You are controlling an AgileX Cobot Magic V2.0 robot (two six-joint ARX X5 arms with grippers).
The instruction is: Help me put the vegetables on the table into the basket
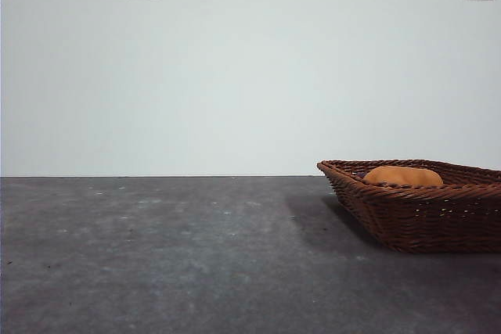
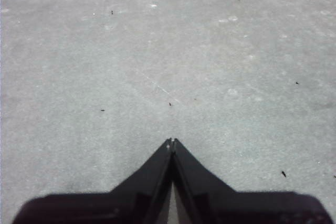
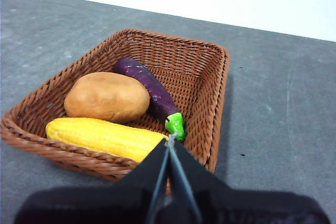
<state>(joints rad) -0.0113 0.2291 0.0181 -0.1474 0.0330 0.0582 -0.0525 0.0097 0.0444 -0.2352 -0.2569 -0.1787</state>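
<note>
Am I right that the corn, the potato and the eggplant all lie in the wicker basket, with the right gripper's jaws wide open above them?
Not quite. The corn, potato and eggplant do all lie in the wicker basket, but the right gripper has its jaws shut, tips meeting, not wide open. The right wrist view shows this.

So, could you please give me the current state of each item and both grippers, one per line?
corn: lying in the basket, near its rim
potato: lying in the basket, beside the corn
eggplant: lying in the basket, next to the potato
basket: upright on the table, holding all three vegetables
left gripper: jaws shut, empty, over bare table
right gripper: jaws shut, empty, by the basket
</note>
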